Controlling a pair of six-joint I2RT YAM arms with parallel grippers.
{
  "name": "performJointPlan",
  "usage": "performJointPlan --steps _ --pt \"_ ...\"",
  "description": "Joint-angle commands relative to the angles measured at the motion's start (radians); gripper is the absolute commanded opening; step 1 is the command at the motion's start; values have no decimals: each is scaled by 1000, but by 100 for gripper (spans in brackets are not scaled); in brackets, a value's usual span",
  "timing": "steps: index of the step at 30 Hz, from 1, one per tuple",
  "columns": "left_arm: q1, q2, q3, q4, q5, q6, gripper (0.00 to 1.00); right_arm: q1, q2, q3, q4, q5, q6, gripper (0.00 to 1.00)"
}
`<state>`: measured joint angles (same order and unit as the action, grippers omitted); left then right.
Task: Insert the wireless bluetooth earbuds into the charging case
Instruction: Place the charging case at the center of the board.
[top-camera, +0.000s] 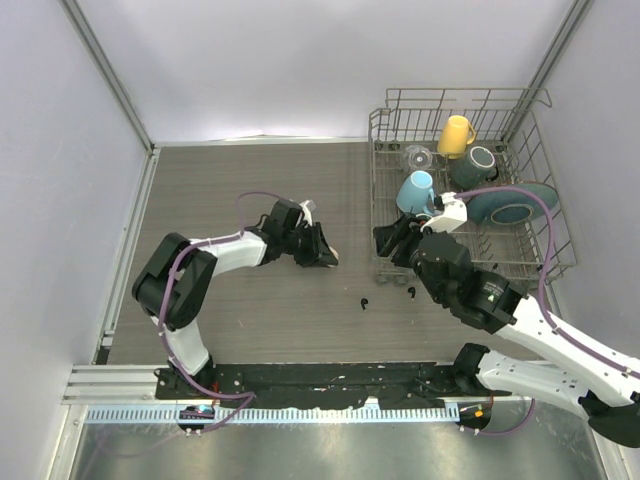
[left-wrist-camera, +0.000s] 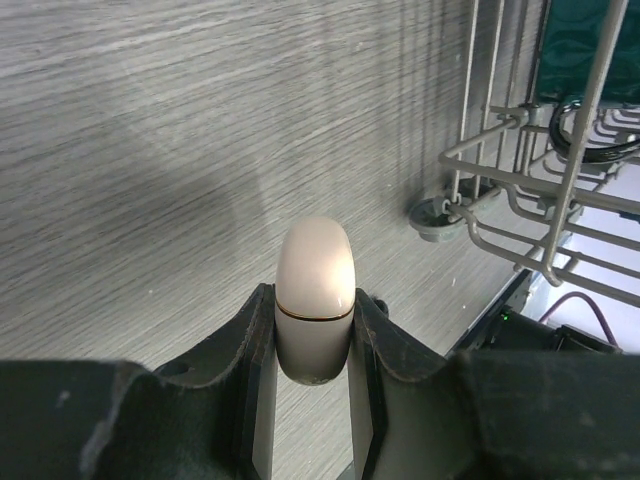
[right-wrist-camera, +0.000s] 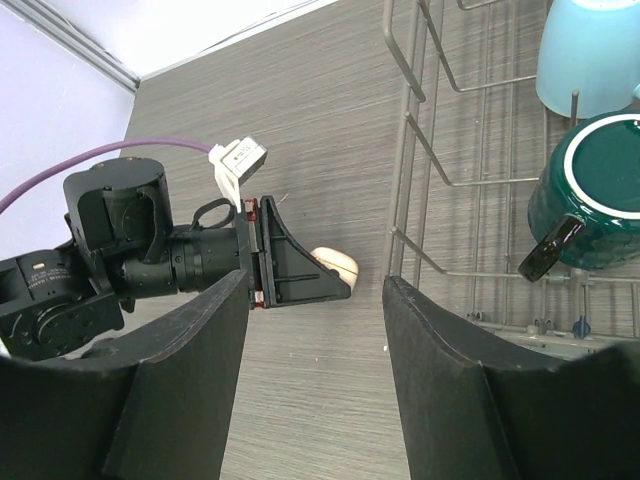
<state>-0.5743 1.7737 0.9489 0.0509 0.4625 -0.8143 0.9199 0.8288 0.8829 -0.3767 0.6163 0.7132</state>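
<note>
My left gripper is shut on a cream-white oval charging case. The case's lid is closed along a thin gold seam, and it is held just above the wood-grain table. In the right wrist view the charging case pokes out past the left fingers. Two tiny black earbuds lie loose on the table, one near the middle front and the other to its right. No white earbuds show. My right gripper hovers at the rack's left front corner, and its jaws are open with nothing between them.
A wire dish rack fills the back right, close beside both grippers. It holds a yellow mug, a light blue mug, a dark teal mug, a teal plate and a clear glass. Walls enclose the table.
</note>
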Motion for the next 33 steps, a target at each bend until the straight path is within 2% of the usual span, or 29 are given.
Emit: performJointPlan --steps 1,12,17,19,23,24,26,32,33 --pt "1 15 56 -152 -30 69 14 -3 -4 -4 15 31 12 61" --pt "1 66 60 -132 15 60 21 -6 18 4 -1 19 14 61" --pt "1 64 60 -141 10 63 24 -9 24 -4 -79 -13 0 62" --pt "1 64 60 -140 16 66 36 -10 17 -10 -132 -36 -11 64" --pt "2 63 54 -146 7 69 46 -10 -35 -58 -192 -72 23 65" --pt "2 61 53 -145 8 67 53 -10 -51 -83 -209 -73 32 66" --pt "2 56 50 -143 8 67 60 -10 -106 -113 -220 -70 75 66" --pt "2 40 51 -172 -16 78 63 -10 -224 -206 -261 -53 181 66" --pt "4 38 51 -178 -25 84 77 -10 -246 -225 -266 -55 198 66"
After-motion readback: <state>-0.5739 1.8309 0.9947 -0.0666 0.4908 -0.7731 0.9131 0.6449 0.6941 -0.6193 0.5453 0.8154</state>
